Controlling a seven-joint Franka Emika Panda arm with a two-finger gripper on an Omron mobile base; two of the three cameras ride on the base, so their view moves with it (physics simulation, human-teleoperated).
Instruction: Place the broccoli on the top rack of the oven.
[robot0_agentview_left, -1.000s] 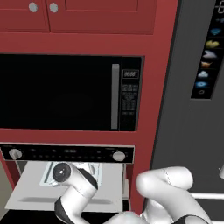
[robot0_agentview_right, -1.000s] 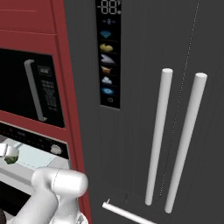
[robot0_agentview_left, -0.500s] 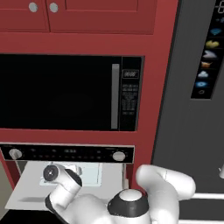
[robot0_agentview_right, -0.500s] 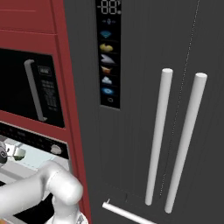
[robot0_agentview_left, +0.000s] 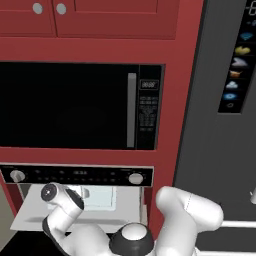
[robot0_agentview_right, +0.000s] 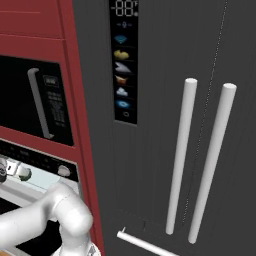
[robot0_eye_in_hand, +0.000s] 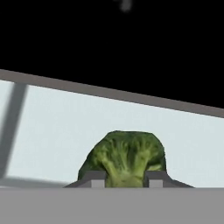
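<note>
Even, sourceless rendered light is falling across both base views, leaving the red cabinetry (robot0_agentview_left: 175, 125) flat and free of glare. The microwave (robot0_agentview_left: 75, 105) window is reading as solid black. Soft shading is rounding the fridge handles (robot0_agentview_right: 180, 155). In the hand view, the broccoli (robot0_eye_in_hand: 124, 158) is showing coarse, blurred texture, the pale oven door (robot0_eye_in_hand: 57, 127) is glowing evenly, and the cavity beyond is sitting in darkness.

Bumpy dark-green broccoli (robot0_eye_in_hand: 124, 158) with paler stalk at the end effector (robot0_eye_in_hand: 124, 179); pale grey oven (robot0_agentview_left: 75, 176) door beyond it, black control strip, white knobs.
</note>
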